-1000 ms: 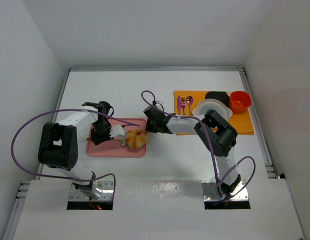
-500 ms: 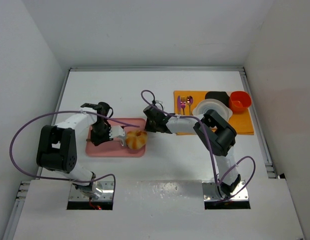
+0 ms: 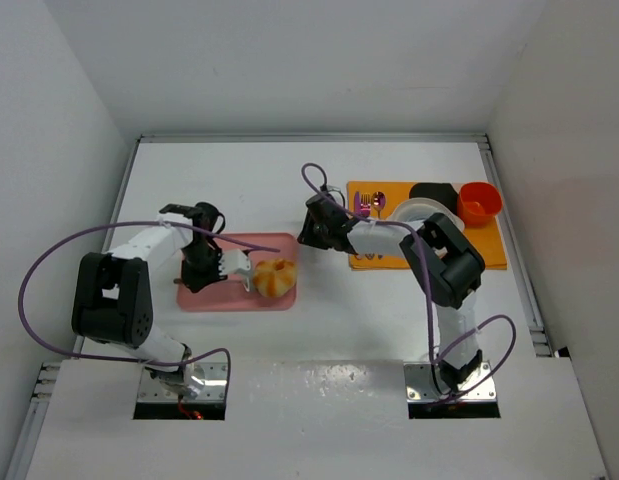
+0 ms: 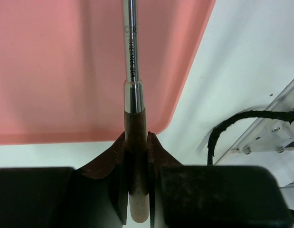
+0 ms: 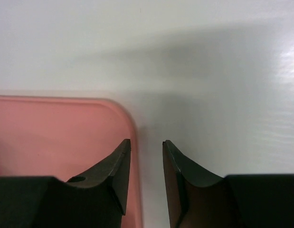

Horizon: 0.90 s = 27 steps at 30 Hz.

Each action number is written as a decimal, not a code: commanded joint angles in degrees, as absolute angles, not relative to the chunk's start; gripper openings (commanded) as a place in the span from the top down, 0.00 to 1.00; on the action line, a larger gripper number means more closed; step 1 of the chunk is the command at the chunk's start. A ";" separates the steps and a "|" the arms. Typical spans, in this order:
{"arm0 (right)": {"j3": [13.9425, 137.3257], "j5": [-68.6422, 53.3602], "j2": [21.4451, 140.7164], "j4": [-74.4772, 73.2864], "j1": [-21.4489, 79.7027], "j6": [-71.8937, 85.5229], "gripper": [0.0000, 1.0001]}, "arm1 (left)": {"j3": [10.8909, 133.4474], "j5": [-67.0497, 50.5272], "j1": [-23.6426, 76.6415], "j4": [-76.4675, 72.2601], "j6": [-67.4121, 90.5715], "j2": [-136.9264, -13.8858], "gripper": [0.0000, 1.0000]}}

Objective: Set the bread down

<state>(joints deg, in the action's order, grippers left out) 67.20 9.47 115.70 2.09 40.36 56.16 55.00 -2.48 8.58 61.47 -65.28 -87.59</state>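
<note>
The bread (image 3: 275,278), a golden-brown lobed bun, lies at the right end of a pink tray (image 3: 229,296). My left gripper (image 3: 205,268) is over the tray's left part, shut on a utensil's brownish handle (image 4: 136,137). The utensil's steel shaft (image 4: 131,57) points across the tray (image 4: 56,71) toward the bread. My right gripper (image 3: 305,236) is open and empty, just above and right of the tray's far right corner. In the right wrist view its fingertips (image 5: 147,145) straddle the tray's edge (image 5: 52,137). The bread shows in neither wrist view.
An orange mat (image 3: 489,248) at the right holds a white plate (image 3: 403,214), a black bowl (image 3: 434,191), a red-orange cup (image 3: 479,202), a purple fork (image 3: 363,207) and a spoon (image 3: 379,202). White walls enclose the table.
My right gripper has pulled back up and to the right, away from the bread and toward the orange mat. The left gripper keeps its hold on the utensil.
</note>
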 commanded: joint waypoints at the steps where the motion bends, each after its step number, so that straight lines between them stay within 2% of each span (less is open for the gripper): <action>1: 67.59 7.57 110.13 5.01 37.36 52.75 0.66 | 59.67 -7.11 8.00 62.75 -63.91 -86.22 1.00; 6: 66.37 8.52 103.19 4.83 35.60 48.60 0.63 | 66.96 -9.92 9.13 64.51 -60.04 -88.94 1.00; 11: 57.60 16.76 91.88 3.78 31.82 46.15 0.60 | 77.06 -12.22 11.07 65.13 -54.33 -93.68 1.00; 22: 39.29 22.50 60.94 -13.95 14.43 39.02 0.60 | 101.05 -9.84 20.29 66.80 -42.37 -110.20 1.00; 27: 33.41 22.94 51.16 -19.58 10.91 37.71 0.60 | 118.69 -12.74 26.45 71.19 -35.96 -121.27 1.00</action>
